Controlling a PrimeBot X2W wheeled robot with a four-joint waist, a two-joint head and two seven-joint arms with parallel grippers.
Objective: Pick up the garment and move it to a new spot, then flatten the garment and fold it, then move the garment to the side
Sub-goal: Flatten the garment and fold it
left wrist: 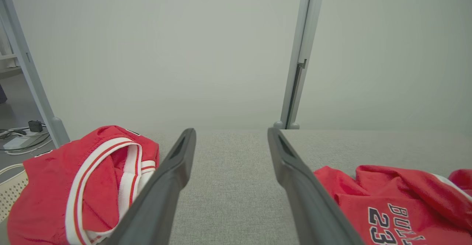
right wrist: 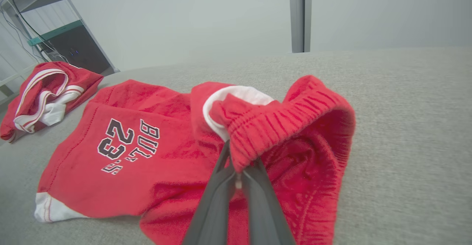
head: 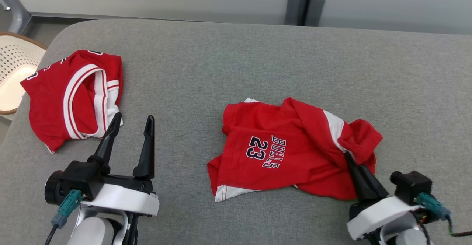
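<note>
A pale perforated basket [head: 16, 68] stands off the counter's edge, beyond your left hand and to its left. On the grey cloth-covered counter [head: 236, 60], a second red garment [head: 70, 97] with white trim lies bunched ahead and to the left of your left hand [head: 133, 118]. Its near edge looks just beside that hand's left fingertip, but the hand is well above it and they do not touch.

Your left hand is spread wide and holds nothing. Its fingers point away from you over bare counter. It looks parked there on purpose, clear of both pieces of cloth and ready to take a second hold once there is an edge to reach.

To the right of that hand, and well apart from it, lie the red shorts [head: 287, 149], the piece you are working on. They are crumpled. The leg with the dark "BULLS 23" print [head: 266, 151] lies fairly flat on the side toward your left hand, with a white hem [head: 228, 192] at its near corner.

At the shorts' right end, your right hand [head: 349, 157] has its fingers pinched together on a raised fold of the ribbed elastic waistband [right wrist: 280, 123]. That thick edge is probably chosen because it gives a firm bite and helps draw the cloth out. The shorts rest on the counter and are not yet lifted, and your right hand is only tugging the waistband to spread them.
</note>
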